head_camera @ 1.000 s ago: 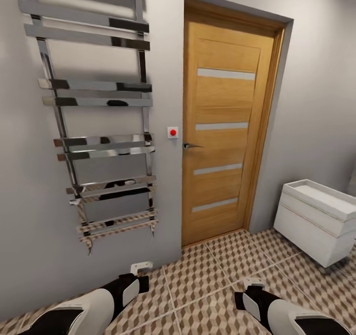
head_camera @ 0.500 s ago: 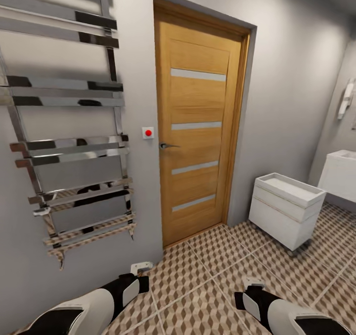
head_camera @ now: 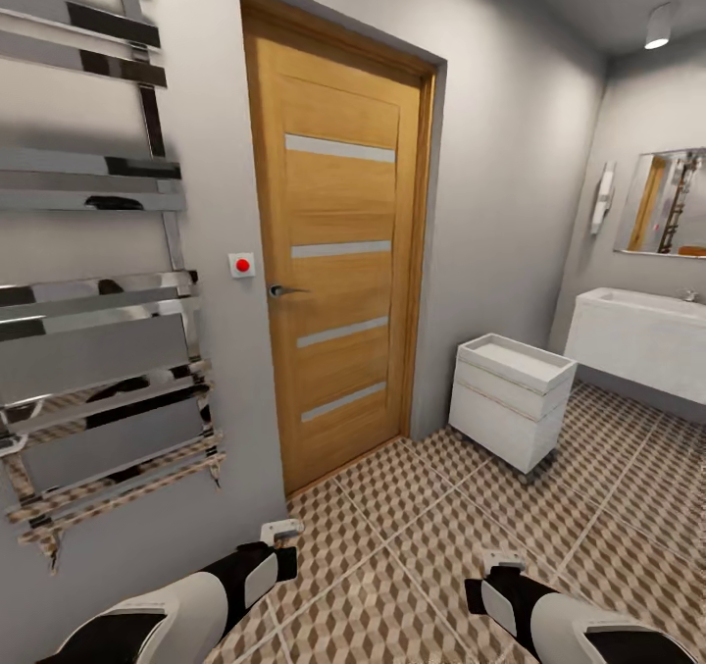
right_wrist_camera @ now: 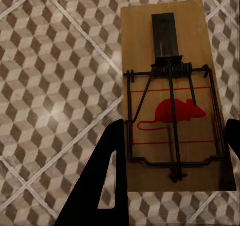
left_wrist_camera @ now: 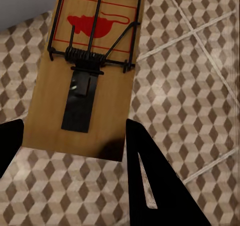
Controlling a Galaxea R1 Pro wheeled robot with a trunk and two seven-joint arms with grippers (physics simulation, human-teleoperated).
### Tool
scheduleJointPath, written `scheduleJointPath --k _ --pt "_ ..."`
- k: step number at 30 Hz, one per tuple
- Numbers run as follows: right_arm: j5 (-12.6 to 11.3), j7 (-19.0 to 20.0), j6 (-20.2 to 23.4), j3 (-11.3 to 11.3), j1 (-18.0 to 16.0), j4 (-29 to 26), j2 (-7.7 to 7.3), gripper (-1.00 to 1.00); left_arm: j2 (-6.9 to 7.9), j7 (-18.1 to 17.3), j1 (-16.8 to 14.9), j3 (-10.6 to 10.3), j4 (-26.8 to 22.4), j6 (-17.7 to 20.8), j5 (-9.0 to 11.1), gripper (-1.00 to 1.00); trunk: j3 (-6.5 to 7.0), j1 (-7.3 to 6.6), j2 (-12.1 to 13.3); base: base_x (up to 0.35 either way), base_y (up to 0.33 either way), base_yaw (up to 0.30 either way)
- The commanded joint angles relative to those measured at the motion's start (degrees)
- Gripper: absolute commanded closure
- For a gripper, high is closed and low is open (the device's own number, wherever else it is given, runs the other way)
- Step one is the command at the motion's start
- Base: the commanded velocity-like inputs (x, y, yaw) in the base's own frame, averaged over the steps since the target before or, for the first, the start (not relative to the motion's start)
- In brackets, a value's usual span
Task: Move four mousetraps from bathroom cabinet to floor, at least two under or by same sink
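Since the earlier pictures your head view has swung toward the sink side of the room: the wooden door [head_camera: 338, 281] now sits further toward the chrome towel rail [head_camera: 93, 321], and the sink [head_camera: 637, 335], the mirror [head_camera: 667, 203] above it and a ceiling lamp [head_camera: 659, 25] have come into sight. Neither arm has shifted within the view.

Taking the door as landmark: the small red wall button [head_camera: 241, 265] is just beside its handle side, the small white drawer unit [head_camera: 510, 399] stands near its far jamb, and the sink hangs well beyond that unit on the adjoining wall. The bathroom floor [head_camera: 422, 556] spreads from the door's foot toward you.

Your left gripper [left_wrist_camera: 70, 151] holds a mousetrap [left_wrist_camera: 85, 85] between its dark fingers [left_wrist_camera: 150, 181], wire spring and red mouse print facing the camera, above the tiles. Your right gripper [right_wrist_camera: 172, 186] likewise grips a second mousetrap [right_wrist_camera: 172, 95] at its printed end, also above the tiles. In the head view, both forearms rest low, the left gripper [head_camera: 279, 529] nearest the door's foot, the right gripper [head_camera: 500, 559] well apart from it.
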Motion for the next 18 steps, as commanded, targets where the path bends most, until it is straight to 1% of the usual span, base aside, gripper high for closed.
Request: scheduleJointPath --k 1,18 --pt "-0.5 -0.1 0.0 0.2 -0.1 0.1 0.01 1.0 -0.1 0.2 0.0 0.3 0.0 0.2 0.2 1.0 -0.07 0.0 0.0 0.0 0.0 -0.299" --pt "-0.5 -0.1 0.0 0.2 -0.1 0.1 0.02 1.0 -0.29 0.2 0.0 0.3 0.0 0.2 0.2 1.0 -0.07 0.0 0.0 0.0 0.0 -0.299"
